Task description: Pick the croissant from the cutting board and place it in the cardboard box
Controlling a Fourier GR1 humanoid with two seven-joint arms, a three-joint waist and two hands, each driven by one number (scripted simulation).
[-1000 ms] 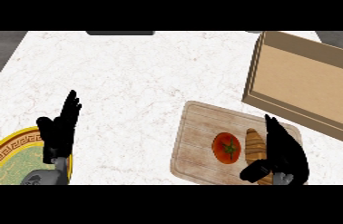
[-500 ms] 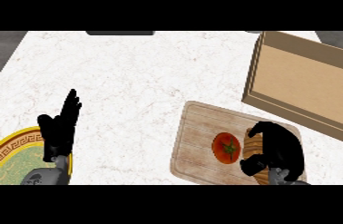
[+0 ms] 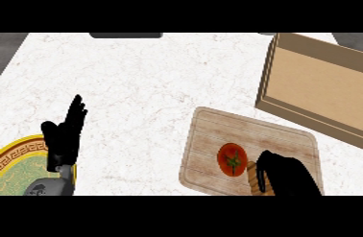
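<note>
Head view, item list. Croissant (image 3: 251, 177): lower right of frame, on the wooden cutting board (image 3: 241, 130), just right of a tomato (image 3: 232, 159). It is mostly hidden under my right hand (image 3: 287, 176); only a brown ribbed edge shows.

Right hand: fingers curled down round the croissant.

Handling, as I judge it: light, soft and flaky, so easily crushed. Best held across the thick middle, not the tips.

Cardboard box (image 3: 312, 87): upper right, open, beyond the board's far corner.

Left hand (image 3: 64, 137): open, fingers up, resting at left above a patterned plate (image 3: 18, 169).

Bright, even light; shadows faint, soft-edged.
</note>
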